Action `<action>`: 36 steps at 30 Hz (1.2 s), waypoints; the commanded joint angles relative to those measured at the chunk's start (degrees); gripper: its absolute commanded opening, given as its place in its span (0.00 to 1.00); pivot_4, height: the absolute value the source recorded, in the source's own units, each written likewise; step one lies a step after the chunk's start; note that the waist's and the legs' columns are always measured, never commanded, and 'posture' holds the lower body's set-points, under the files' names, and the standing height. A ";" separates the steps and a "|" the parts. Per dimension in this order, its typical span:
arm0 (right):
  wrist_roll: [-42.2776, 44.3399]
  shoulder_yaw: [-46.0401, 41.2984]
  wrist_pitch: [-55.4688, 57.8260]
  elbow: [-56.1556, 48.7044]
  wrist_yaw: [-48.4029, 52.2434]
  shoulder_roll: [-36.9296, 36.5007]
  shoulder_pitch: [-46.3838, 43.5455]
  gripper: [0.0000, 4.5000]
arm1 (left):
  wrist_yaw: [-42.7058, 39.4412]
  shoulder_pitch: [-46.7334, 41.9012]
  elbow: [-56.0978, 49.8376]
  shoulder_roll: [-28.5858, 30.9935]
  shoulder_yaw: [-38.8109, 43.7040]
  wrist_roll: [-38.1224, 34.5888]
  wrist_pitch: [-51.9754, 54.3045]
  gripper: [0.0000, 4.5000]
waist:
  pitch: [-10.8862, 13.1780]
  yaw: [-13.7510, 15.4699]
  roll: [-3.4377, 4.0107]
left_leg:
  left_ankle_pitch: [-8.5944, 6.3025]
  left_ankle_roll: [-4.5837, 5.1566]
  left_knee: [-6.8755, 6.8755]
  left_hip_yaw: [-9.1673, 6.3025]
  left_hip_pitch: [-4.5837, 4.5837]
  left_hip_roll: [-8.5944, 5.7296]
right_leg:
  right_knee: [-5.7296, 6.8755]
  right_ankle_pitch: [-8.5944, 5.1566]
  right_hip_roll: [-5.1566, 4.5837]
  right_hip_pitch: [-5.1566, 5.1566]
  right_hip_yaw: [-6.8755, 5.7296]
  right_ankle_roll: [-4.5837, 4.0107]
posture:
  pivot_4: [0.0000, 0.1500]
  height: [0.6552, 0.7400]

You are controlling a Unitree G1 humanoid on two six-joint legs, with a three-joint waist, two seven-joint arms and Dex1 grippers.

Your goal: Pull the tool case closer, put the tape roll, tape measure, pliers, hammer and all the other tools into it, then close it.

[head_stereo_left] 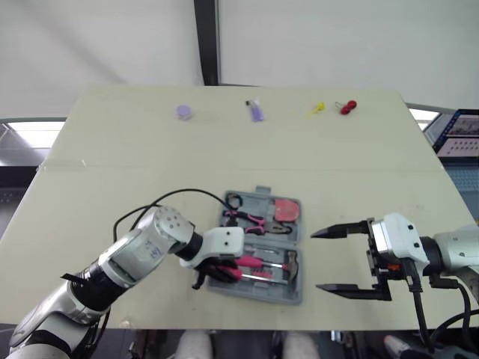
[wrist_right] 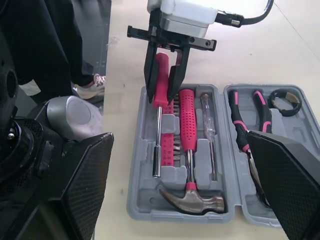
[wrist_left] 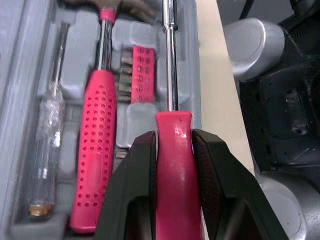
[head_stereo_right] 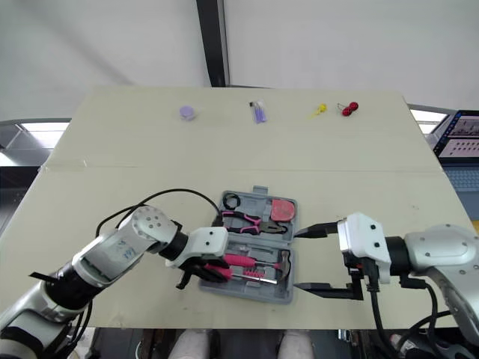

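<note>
The grey tool case (head_stereo_left: 293,295) lies open near the table's front edge. Its far half holds a black tape roll (head_stereo_left: 234,201), pink pliers (head_stereo_left: 247,219) and a red tape measure (head_stereo_left: 286,210). The near half holds a pink-handled hammer (wrist_left: 95,150), a clear tester screwdriver (wrist_left: 50,120) and a bit set (wrist_left: 142,75). My left gripper (head_stereo_left: 217,273) is shut on the pink handle of a screwdriver (wrist_left: 175,165), whose shaft lies along the case's front slot (wrist_right: 158,145). My right gripper (head_stereo_left: 316,260) stands open just right of the case, with nothing between its fingers (wrist_right: 85,185).
Along the table's far edge lie a purple disc (head_stereo_left: 184,111), a small purple item (head_stereo_left: 255,111), a yellow piece (head_stereo_left: 316,109) and a red piece (head_stereo_left: 348,107). A black cable (head_stereo_left: 179,196) loops from my left arm. A screen (head_stereo_left: 458,134) stands off the right side.
</note>
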 commanded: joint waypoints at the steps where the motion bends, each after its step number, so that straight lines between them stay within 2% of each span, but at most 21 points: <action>1: -0.15 0.62 -1.10 -0.02 0.79 -0.55 -0.65 1.00 | 1.39 -0.57 -2.23 -0.28 -2.02 1.21 1.67 0.13 | 0.00 0.15 0.00 | 0.00 0.00 0.02 0.00 0.00 0.00 | 0.00 0.00 0.00 0.00 0.00 0.00 | 1.00 1.00; 6: -0.09 1.26 -0.91 0.04 0.47 -0.71 -1.30 1.00 | 3.17 -2.22 -2.48 -2.30 -3.76 1.23 5.00 0.13 | 0.00 0.93 0.00 | -0.02 0.04 0.14 0.00 -0.07 0.00 | 0.01 0.01 0.00 -0.01 0.00 0.01 | 1.00 1.00; 16: -0.51 1.72 -0.54 -0.16 0.02 -0.68 -1.49 1.00 | 3.86 -4.04 -2.98 -2.41 -8.23 2.16 6.77 0.13 | 0.00 1.00 0.00 | -0.04 0.08 0.21 -0.02 -0.10 0.00 | 0.02 0.02 0.00 -0.01 0.00 0.02 | 1.00 1.00; 36: -0.74 2.07 0.09 -0.83 -1.40 -0.41 -1.35 1.00 | 6.82 -5.22 -1.56 -5.60 -9.87 1.46 9.12 0.13 | 0.00 1.10 0.00 | -0.05 0.08 0.25 -0.02 -0.12 0.00 | 0.03 0.02 0.00 -0.01 0.00 0.03 | 1.00 1.00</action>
